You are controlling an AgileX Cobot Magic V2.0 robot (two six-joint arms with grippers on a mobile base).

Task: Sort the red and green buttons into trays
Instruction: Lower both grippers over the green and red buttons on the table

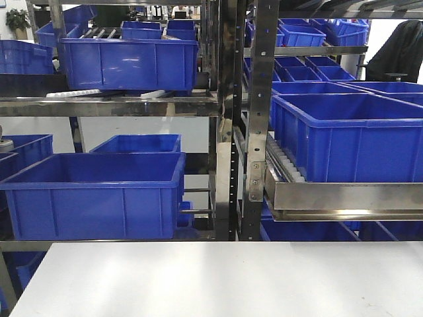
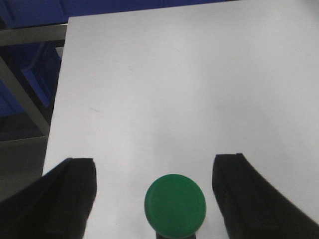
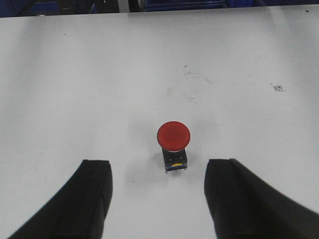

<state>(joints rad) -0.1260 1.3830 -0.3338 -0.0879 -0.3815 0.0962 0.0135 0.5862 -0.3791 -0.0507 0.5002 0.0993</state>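
**Left end effector** [image 2: 155, 160]: two dark fingers spread wide, holding nothing. The green-capped round push-button [image 2: 175, 204] stands between them at the bottom edge of the left wrist view, touching neither finger. Its dark body is mostly cut off by the frame.

**Right end effector** [image 3: 160, 163]: dark fingers wide apart, empty. The red-capped round push-button [image 3: 173, 135] stands upright on its small dark blocky body, just ahead of the gap between the fingertips and apart from both.

**White flat table** [image 2: 199, 74]: its left edge runs close beside the left finger [image 2: 70, 199], and its far edge lies well ahead. Bare surface lies on every side of the red button, with faint scuff marks [image 3: 192, 92] beyond it.

**Beyond the far table edge:** a steel shelving rack [image 1: 228, 119] carrying deep blue plastic crates [image 1: 96, 195].
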